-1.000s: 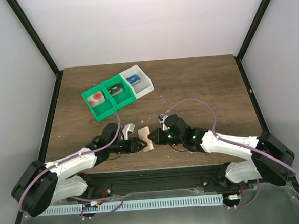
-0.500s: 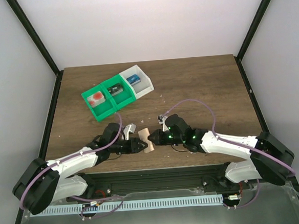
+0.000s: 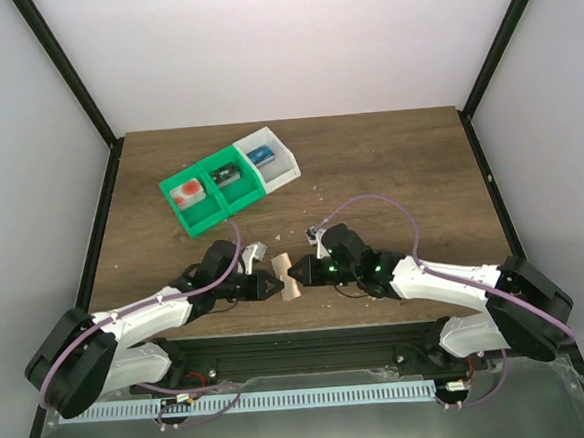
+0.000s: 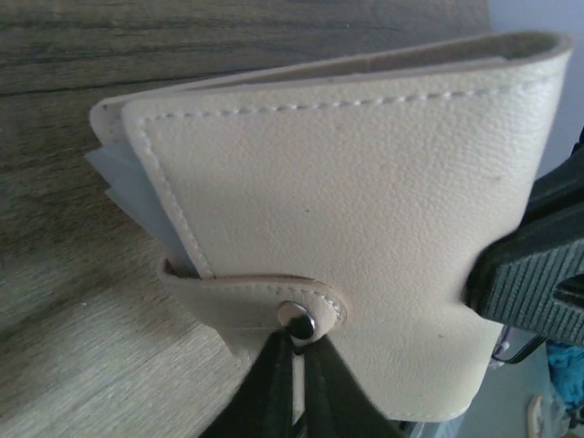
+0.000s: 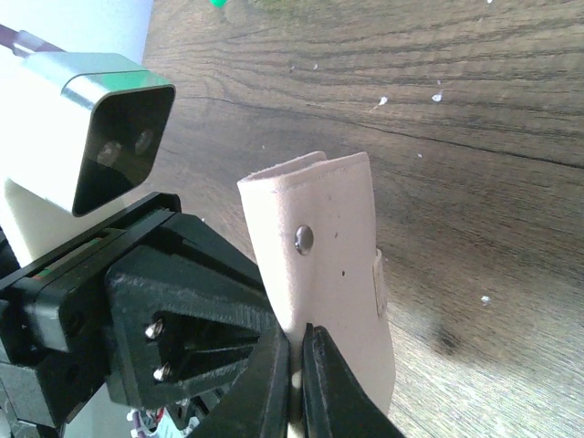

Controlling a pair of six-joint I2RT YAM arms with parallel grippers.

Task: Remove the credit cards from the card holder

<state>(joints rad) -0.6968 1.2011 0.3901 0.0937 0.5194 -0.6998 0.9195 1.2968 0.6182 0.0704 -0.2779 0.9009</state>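
I'm working on unsnapping the card holder (image 3: 288,276), held near the table (image 3: 389,172) front edge. Right gripper (image 3: 296,272) is pinching its edge, left gripper (image 3: 273,282) is pinching the snap tab (image 4: 297,319). Next I'm needing a gentle peel to pop it open.

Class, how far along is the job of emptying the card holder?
Done: the holder is held up on edge, gripped by the right pincer. In hand: the left pincer pinches at its strap, whose snap looks fastened. Left: opening it and pulling the cards out.
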